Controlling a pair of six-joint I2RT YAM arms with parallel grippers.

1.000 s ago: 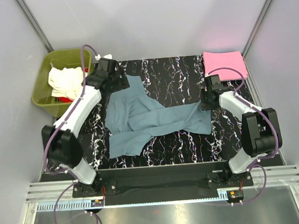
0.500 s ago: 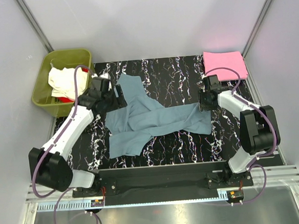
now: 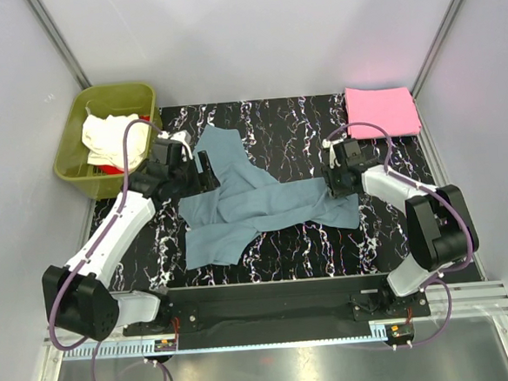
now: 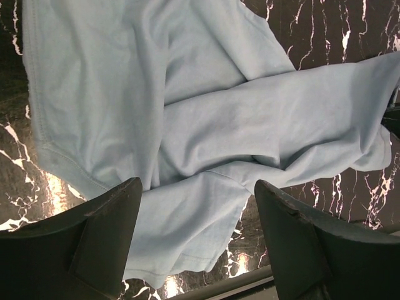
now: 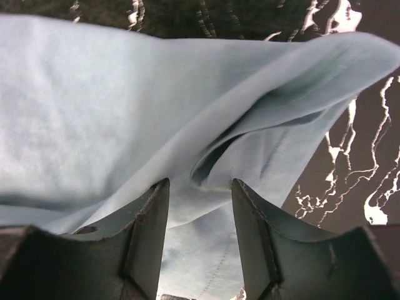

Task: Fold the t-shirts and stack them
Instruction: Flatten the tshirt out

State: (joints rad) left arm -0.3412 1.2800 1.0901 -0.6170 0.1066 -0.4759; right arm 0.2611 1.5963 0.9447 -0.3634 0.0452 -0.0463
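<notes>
We've got the left claw (image 4: 197, 187) wide open above the blue shirt (image 3: 255, 199), empty; right claw (image 5: 200, 184) half open at its edge, gripping nothing.

White shells cover the left arm (image 3: 120, 228) and right arm (image 3: 395, 185), with black joints (image 3: 77, 299) and bases (image 3: 150, 318). Purple cables (image 3: 123, 165) loop along them. The left pincer (image 4: 195, 184) and right pincer (image 5: 200, 181) have broad, dark matte fingers (image 4: 103, 234).
</notes>
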